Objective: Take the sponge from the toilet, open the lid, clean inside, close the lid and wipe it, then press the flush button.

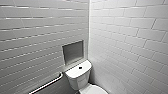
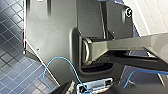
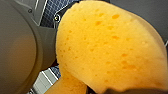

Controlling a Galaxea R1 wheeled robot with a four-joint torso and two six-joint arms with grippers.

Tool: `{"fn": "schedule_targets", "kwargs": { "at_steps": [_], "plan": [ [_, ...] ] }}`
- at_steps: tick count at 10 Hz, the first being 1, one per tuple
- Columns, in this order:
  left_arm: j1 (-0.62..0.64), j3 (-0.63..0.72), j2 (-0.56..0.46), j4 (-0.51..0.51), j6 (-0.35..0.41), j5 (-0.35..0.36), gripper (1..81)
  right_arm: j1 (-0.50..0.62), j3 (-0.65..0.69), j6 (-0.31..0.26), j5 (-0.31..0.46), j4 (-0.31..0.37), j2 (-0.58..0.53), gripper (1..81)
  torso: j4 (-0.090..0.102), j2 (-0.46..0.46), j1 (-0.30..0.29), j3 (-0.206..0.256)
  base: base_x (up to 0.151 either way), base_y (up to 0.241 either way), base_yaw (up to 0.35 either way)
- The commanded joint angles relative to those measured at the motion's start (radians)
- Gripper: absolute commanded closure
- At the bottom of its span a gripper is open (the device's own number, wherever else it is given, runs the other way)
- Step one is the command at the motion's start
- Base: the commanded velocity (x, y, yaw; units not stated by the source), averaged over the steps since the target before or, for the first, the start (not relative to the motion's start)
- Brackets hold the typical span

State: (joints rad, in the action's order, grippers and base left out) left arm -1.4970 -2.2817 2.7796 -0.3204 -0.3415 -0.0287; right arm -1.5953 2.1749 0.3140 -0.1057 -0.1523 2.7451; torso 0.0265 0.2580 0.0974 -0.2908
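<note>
Right fingers (image 3: 130, 92) clamped on porous orange sponge (image 3: 107, 47); glossy white toilet (image 1: 78, 76), dark round flush button (image 1: 80, 67)

The head camera looks from high up, forward and down, standing back from the toilet (image 1: 79, 75) and facing the tiled corner behind its tank. The left wrist camera points down past the robot's own dark body to the blue tiled floor (image 2: 12, 37). The right wrist camera sits tight against the sponge (image 3: 107, 45), with that same blue floor beyond it, shared by both wrist views.
</note>
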Motion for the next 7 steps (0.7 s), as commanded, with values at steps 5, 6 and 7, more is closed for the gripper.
{"fn": "schedule_targets", "kwargs": {
  "at_steps": [5,6,7],
  "plan": [
    [0.028,0.013,-0.017,0.007,0.001,-0.051,1.0,0.01,-0.004,-0.006,0.04,0.014,-0.04,81.1,0.0,0.001,-0.003,0.0,0.047,0.0,0.0],
    [0.028,0.014,-0.017,0.007,0.001,-0.051,1.0,0.01,-0.003,-0.006,0.038,0.016,-0.042,81.1,0.0,0.0,-0.002,0.0,0.093,0.0,0.0],
    [0.028,0.014,-0.017,0.007,0.001,-0.051,1.0,0.008,-0.003,-0.004,0.037,0.016,-0.043,81.1,0.0,0.0,-0.002,0.0,0.093,0.0,0.0]
  ]
}}
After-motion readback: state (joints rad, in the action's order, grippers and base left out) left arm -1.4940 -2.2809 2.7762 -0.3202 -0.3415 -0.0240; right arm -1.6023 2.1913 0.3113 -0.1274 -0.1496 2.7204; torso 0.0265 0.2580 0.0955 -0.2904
